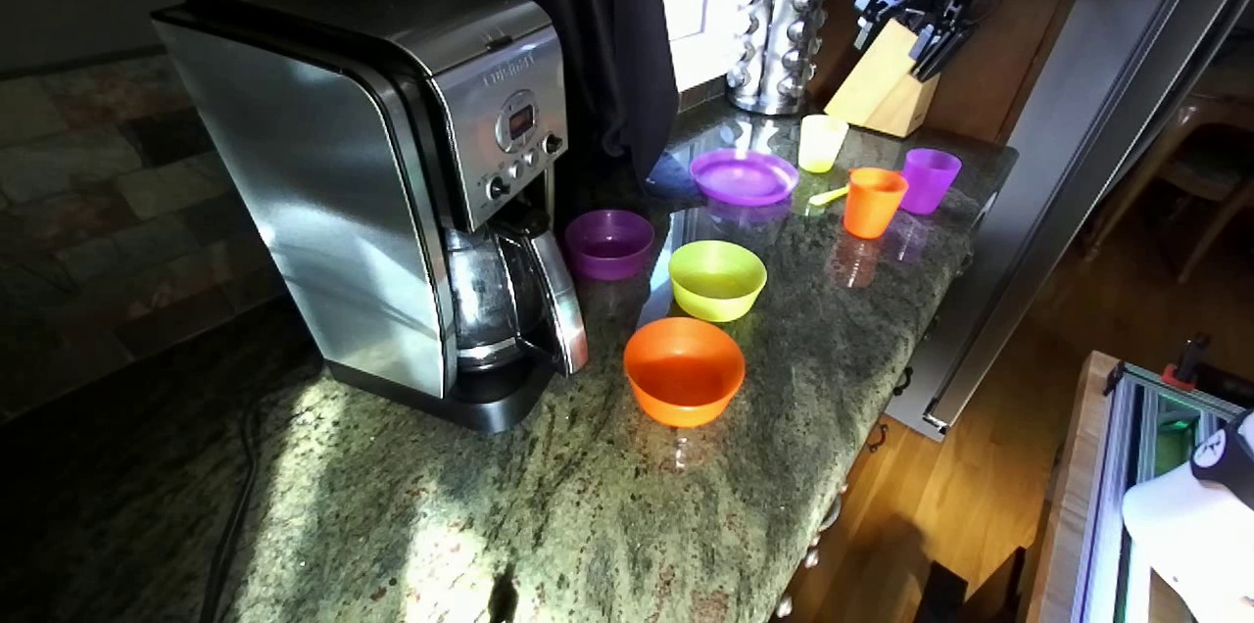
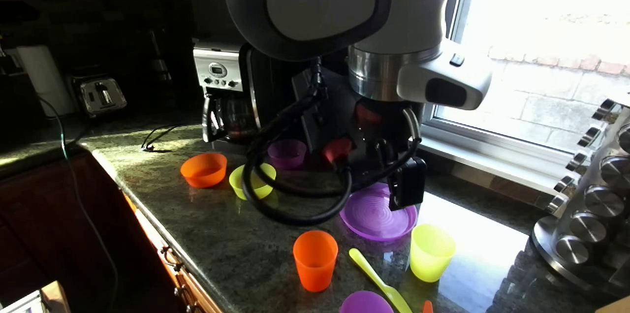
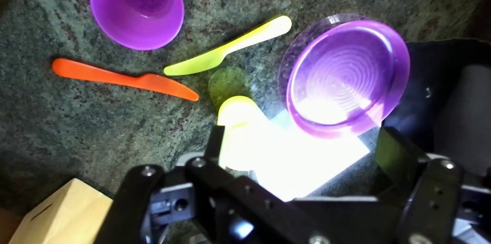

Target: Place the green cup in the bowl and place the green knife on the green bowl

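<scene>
The pale green cup [image 1: 822, 145] stands upright on the counter beside the purple plate; it also shows in an exterior view [image 2: 432, 254]. In the wrist view the cup [image 3: 238, 115] is washed out by glare and lies partly behind one finger. My gripper [image 3: 301, 140] is open and empty above the counter; it also shows near the knife block [image 1: 896, 40]. The green knife [image 3: 230, 48] lies flat between the cups, and in an exterior view too [image 2: 378, 277]. The green bowl [image 1: 717, 285] sits upright by the orange bowl, partly behind cables in an exterior view [image 2: 241, 182].
A purple plate [image 3: 347, 75], orange cup [image 2: 315, 260], purple cup [image 3: 136, 10] and orange knife [image 3: 124, 79] lie nearby. An orange bowl [image 1: 684, 373], purple bowl [image 1: 609, 246] and coffee maker [image 1: 392, 163] stand farther along. A knife block [image 1: 887, 89] and spice rack [image 1: 781, 25] stand at the counter's end.
</scene>
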Motion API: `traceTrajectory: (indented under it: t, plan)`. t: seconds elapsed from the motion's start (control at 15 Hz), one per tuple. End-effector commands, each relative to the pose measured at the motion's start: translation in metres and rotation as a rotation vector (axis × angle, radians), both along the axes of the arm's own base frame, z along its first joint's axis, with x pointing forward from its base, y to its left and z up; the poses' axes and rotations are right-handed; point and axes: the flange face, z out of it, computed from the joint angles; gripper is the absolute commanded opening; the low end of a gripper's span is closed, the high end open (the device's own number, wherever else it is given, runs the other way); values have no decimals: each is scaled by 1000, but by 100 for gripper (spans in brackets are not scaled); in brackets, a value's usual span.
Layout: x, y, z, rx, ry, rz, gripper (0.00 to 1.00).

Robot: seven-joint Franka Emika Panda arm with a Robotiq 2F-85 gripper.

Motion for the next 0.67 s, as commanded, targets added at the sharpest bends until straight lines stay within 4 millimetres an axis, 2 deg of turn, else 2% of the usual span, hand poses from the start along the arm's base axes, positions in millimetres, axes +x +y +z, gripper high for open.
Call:
traceTrajectory:
  t: [0.0,0.2,0.6]
  plan:
    - [0,-1,1,0,0,0,100]
    - [25,-13,-10,4,-1,-33,100]
    - [73,-31,-37,-20,20,30,100]
